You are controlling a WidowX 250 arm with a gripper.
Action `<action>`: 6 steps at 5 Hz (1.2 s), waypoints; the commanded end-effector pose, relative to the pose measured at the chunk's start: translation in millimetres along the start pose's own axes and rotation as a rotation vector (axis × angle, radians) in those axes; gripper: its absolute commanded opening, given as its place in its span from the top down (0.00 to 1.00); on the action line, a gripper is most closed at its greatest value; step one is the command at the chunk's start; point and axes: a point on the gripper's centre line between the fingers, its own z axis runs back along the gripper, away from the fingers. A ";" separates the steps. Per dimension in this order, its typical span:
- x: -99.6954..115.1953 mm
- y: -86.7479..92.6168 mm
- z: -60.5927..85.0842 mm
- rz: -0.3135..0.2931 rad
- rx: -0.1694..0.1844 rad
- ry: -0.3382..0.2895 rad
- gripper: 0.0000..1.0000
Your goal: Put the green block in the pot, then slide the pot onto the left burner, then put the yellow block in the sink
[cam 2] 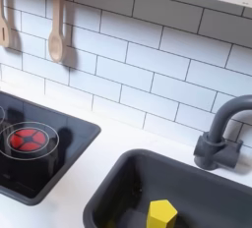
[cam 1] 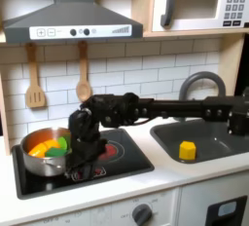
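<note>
wooden spoons [cam 2: 56, 30] (hung), microwave [cam 1: 199, 3], hood [cam 1: 70, 18]

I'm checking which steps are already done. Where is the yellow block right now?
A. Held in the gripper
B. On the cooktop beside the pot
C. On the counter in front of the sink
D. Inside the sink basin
D: in both exterior views the yellow block rests on the floor of the dark grey sink, apart from the gripper over at the cooktop.
</note>
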 end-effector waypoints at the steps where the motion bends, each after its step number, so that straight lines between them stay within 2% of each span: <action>1: 5.0 0.3 -4.5 -0.001 0.001 0.004 1.00; 4: 2.0 3.5 -8.1 -0.005 0.017 0.014 1.00; 6: 5.3 1.2 -4.3 -0.009 0.014 -0.004 1.00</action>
